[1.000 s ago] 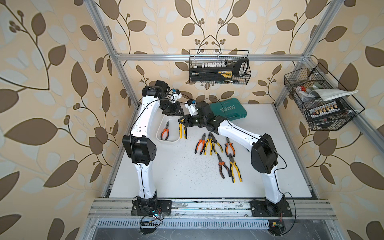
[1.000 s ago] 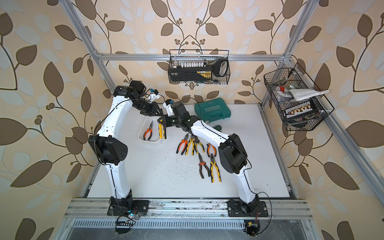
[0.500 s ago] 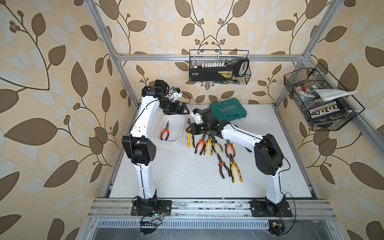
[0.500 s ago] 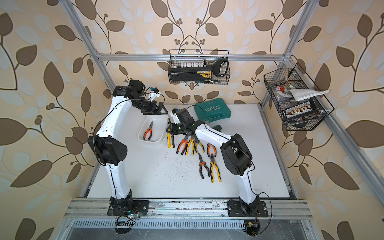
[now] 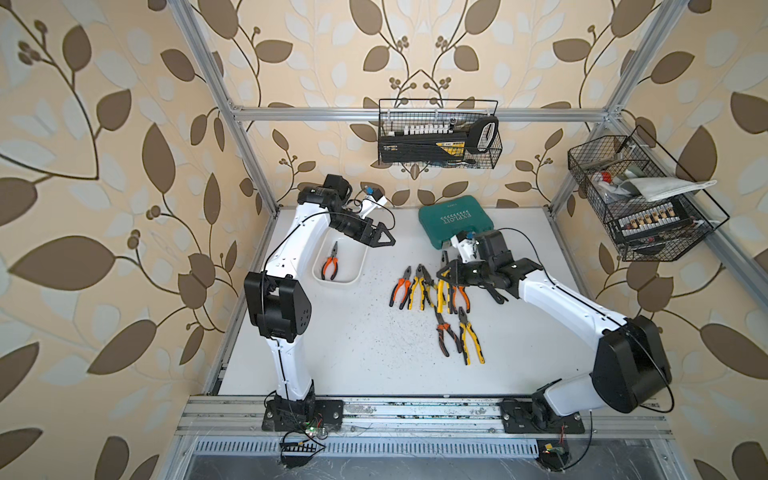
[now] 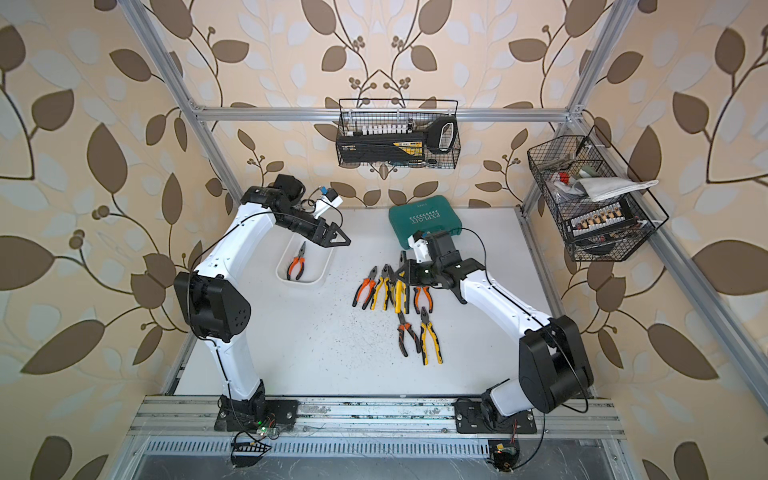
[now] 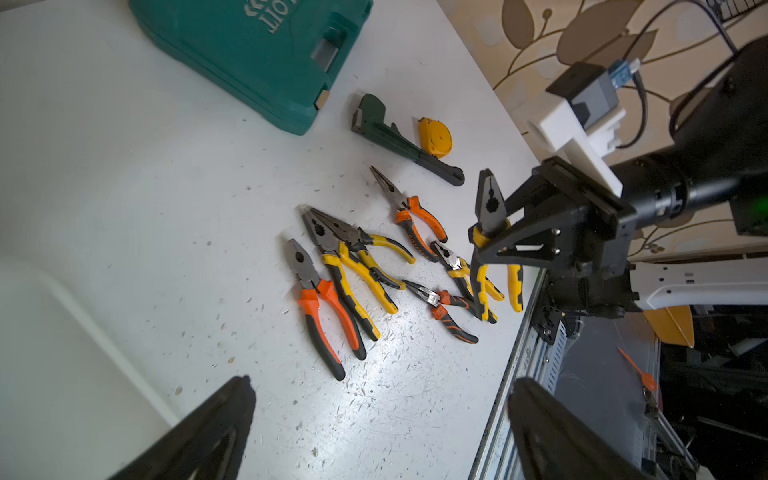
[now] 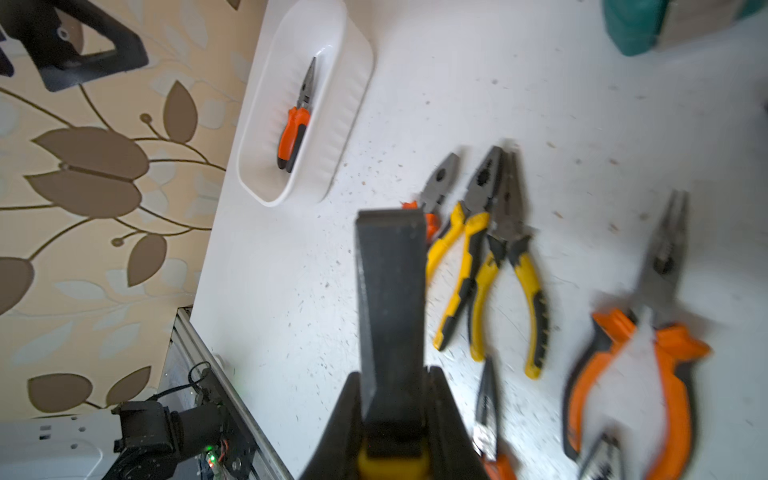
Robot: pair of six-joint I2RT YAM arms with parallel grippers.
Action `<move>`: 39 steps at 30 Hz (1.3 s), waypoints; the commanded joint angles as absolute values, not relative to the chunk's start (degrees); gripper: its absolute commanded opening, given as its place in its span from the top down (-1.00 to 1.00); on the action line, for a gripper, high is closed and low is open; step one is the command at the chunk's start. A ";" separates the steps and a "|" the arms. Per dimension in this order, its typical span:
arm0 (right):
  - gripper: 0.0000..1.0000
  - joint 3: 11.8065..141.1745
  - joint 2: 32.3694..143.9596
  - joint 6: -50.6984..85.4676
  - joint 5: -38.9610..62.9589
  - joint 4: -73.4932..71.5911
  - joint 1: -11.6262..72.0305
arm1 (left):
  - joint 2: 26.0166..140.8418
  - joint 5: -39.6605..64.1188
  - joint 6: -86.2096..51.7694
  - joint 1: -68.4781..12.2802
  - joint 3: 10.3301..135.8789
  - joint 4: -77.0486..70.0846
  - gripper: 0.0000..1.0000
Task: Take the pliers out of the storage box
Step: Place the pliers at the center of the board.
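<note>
The white storage box sits at the table's back left and holds one orange-handled pliers. My left gripper hangs open and empty over the box's far right corner. Off to the right, my right gripper is shut on yellow-and-black pliers. It holds them just above a row of several pliers lying on the table. Two more pliers lie nearer the front.
A teal tool case lies behind the right gripper. A dark pipe wrench and a yellow tape measure lie beside it. Black wire baskets hang on the back wall and the right frame.
My left gripper opened and let go of the yellow-and-black pliers, then moved a little to the right and toward the front. The right gripper carried them rightward from beside the box to over the row of pliers.
</note>
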State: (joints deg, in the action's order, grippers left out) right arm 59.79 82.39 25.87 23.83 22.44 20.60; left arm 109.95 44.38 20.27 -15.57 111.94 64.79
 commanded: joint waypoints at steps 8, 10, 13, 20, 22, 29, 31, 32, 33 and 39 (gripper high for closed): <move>0.90 57.80 74.51 8.67 23.89 47.71 7.27 | 104.60 46.05 20.11 -28.14 104.80 53.04 -0.98; 0.90 58.09 74.85 7.21 21.83 50.51 6.19 | 104.25 44.97 19.99 -30.45 103.89 52.40 -0.98; 0.89 57.60 75.40 5.69 19.09 51.53 5.24 | 103.59 43.51 19.62 -33.34 102.48 51.36 -0.98; 0.85 57.38 82.36 3.96 20.84 48.93 4.75 | 102.14 39.86 18.02 -38.71 98.11 48.46 -0.98; 0.83 57.40 84.72 4.05 21.81 47.43 4.75 | 101.83 38.60 18.19 -40.52 96.71 47.87 -0.98; 0.78 58.34 93.88 4.05 23.84 44.43 4.85 | 101.72 36.96 19.29 -43.77 95.88 47.64 -0.98; 0.77 58.32 96.09 4.22 24.08 43.89 4.88 | 101.56 36.75 19.64 -43.79 95.90 47.81 -0.98; 0.78 58.19 96.94 4.30 24.04 43.37 4.87 | 101.51 36.74 19.77 -43.90 95.74 47.92 -0.98; 0.76 57.99 97.68 4.42 23.84 42.84 4.92 | 101.44 36.74 19.86 -43.86 95.45 47.94 -0.98; 0.31 57.37 99.43 4.92 22.64 41.99 5.02 | 101.25 35.96 21.30 -43.80 94.91 48.16 -0.98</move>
